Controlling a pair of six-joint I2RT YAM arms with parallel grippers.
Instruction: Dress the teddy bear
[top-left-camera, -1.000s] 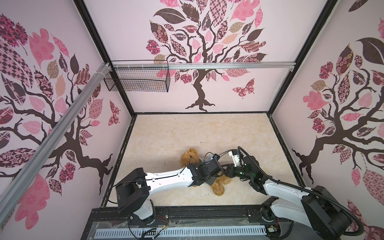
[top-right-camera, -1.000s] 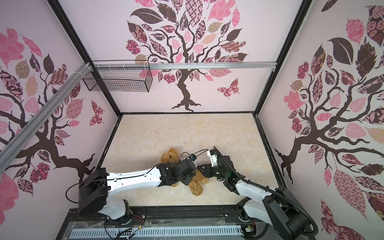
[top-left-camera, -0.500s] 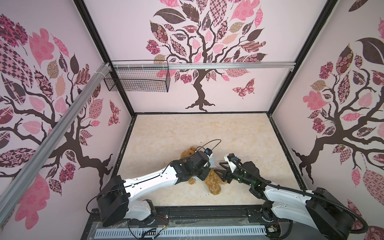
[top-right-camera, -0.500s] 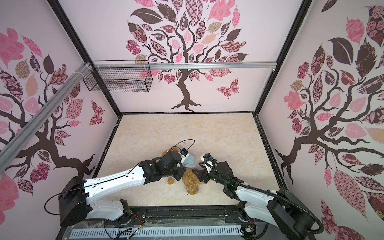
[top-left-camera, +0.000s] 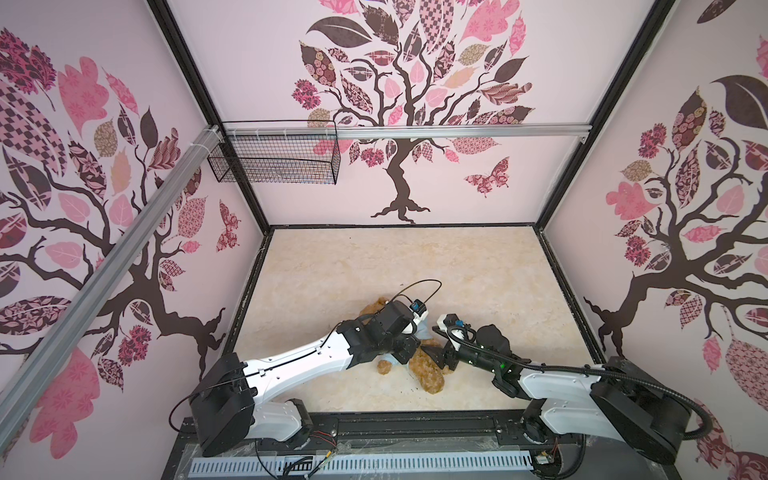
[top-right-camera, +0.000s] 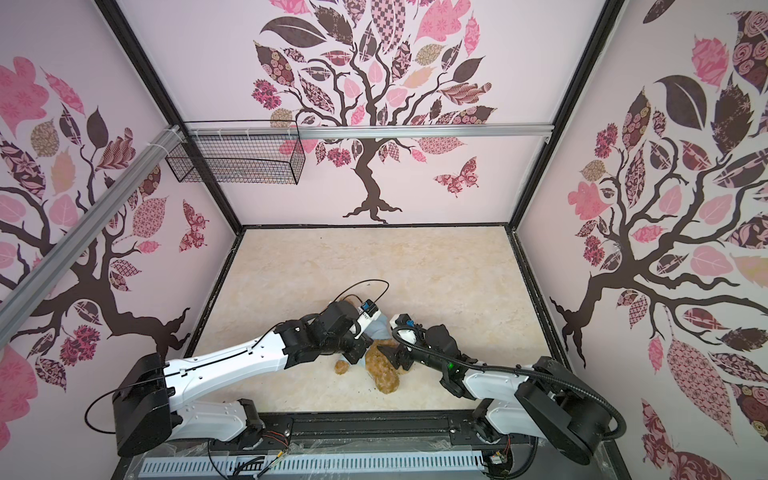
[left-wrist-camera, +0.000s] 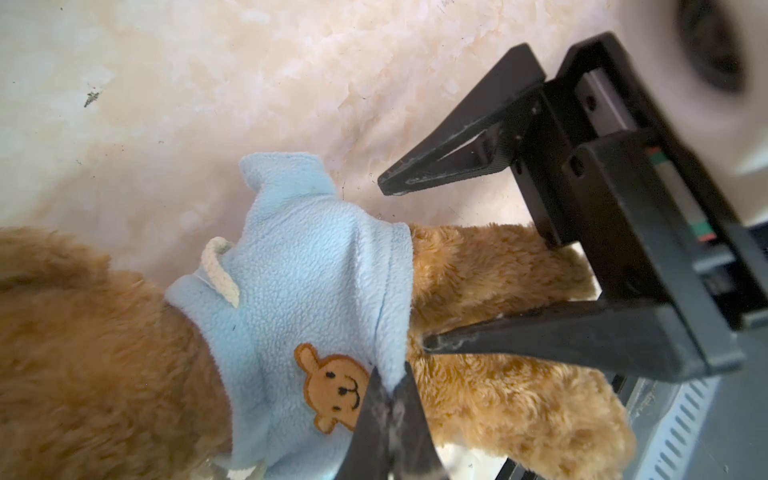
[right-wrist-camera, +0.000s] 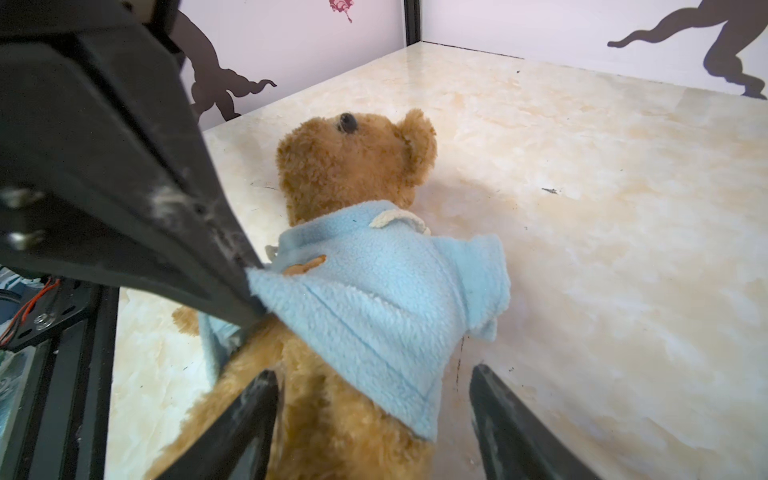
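Note:
The teddy bear (top-left-camera: 428, 372) (top-right-camera: 384, 370) lies on the marble floor near the front, head (right-wrist-camera: 345, 166) toward the back wall. A light-blue shirt (left-wrist-camera: 316, 270) (right-wrist-camera: 374, 291) with an orange bear-face print covers its chest and shoulders; one sleeve hangs empty. My left gripper (left-wrist-camera: 390, 382) (top-left-camera: 409, 353) is shut on the shirt's hem at the bear's belly. My right gripper (right-wrist-camera: 374, 376) (top-right-camera: 395, 357) stands open around the bear's lower body, one finger against its fur and the other over the floor, with nothing pinched.
A black wire basket (top-left-camera: 274, 160) hangs from the aluminium rail at the back left. Patterned walls enclose the floor on three sides. A black frame rail (top-left-camera: 415, 424) runs along the front edge, close behind the bear's legs.
My right gripper has opened wide and shifted beside the bear's lower body. The left gripper has shut on the shirt and risen a little.

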